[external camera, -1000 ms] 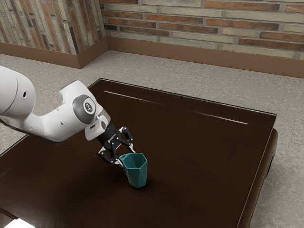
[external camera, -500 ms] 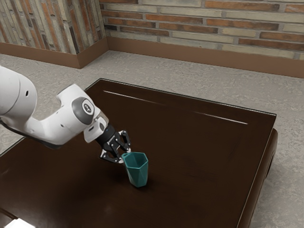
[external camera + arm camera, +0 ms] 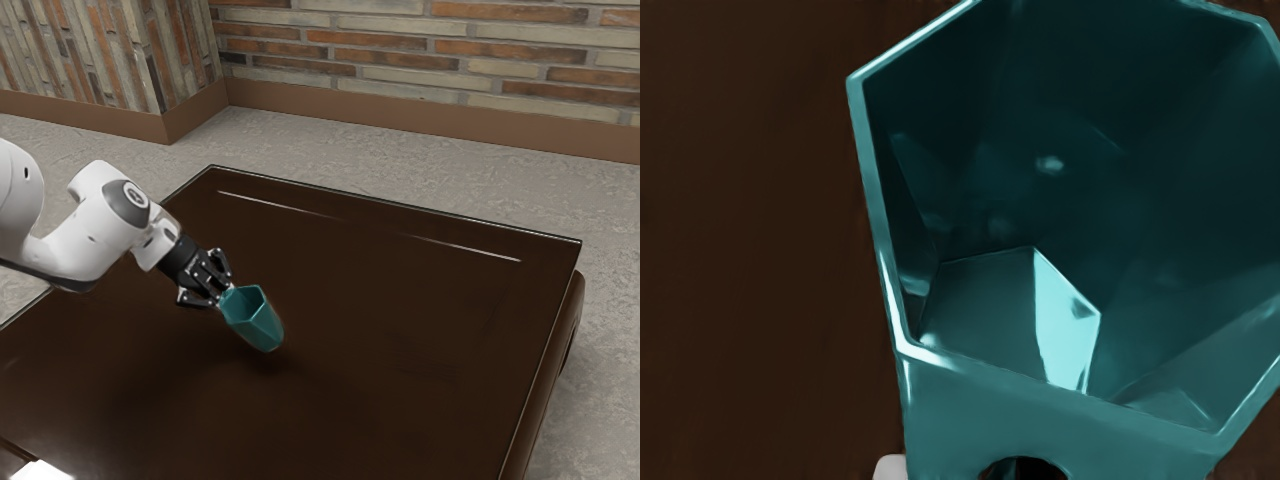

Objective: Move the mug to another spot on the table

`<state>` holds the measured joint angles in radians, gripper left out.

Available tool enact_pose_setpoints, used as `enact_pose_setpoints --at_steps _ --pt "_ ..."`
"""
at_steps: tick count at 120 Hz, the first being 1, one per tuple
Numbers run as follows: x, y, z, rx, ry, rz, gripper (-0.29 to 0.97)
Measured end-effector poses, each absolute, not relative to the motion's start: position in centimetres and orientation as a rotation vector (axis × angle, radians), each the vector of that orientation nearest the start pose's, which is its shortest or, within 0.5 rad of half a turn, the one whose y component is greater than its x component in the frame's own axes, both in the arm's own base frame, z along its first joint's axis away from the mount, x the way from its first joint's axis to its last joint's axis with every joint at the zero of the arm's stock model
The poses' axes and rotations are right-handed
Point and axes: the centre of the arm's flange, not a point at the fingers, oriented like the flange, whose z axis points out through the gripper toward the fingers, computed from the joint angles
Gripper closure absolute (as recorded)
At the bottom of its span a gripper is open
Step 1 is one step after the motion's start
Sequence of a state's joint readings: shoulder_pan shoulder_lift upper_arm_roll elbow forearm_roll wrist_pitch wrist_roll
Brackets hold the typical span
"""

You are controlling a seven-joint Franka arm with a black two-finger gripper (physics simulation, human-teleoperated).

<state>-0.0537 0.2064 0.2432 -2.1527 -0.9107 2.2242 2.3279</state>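
**A:** Gripper [image 3: 224, 296] state, exterior view?
**B:** Clamped narrow on the teal mug [image 3: 254, 318], pinching its handle. The mug is tilted, mouth toward the arm, base pointing down toward the exterior view's right.
**A:** Where on the table [image 3: 430, 300]?
**B:** Toward the exterior view's left of centre, on the near half. It looks just off the surface, but I can't confirm contact.
**A:** Wrist view?
**B:** Looking straight into the mug [image 3: 1060, 250]: faceted inside, angular rim. Dark brown table [image 3: 740, 250] beside it.

Teal faceted mug [image 3: 1060, 250], hollow interior visible, above dark table [image 3: 740, 250].
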Motion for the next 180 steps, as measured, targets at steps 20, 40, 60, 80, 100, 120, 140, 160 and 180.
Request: enact_pose_setpoints --at_steps 20,40,60,80,100,120,140,160,180 --pt "56.7 9.3 33.2 -2.379 2.301 -0.950 0.71" --pt "57.5 9.5 33.0 -2.497 2.341 -0.813 0.71" --pt "57.6 9.1 33.1 -2.664 2.322 -0.650 0.69" --pt "59.1 9.3 33.4 -2.790 2.238 -0.534 0.69" --pt "60.2 10.1 32.2 -2.908 2.131 -0.431 0.69" --pt "60.9 10.4 32.2 -2.978 2.037 -0.387 0.68" --pt "61.1 11.1 31.6 -3.038 1.946 -0.341 0.68" --pt "61.0 12.0 30.8 -3.092 1.862 -0.304 0.68" --pt "61.0 12.1 30.5 -3.122 1.812 -0.286 0.68"
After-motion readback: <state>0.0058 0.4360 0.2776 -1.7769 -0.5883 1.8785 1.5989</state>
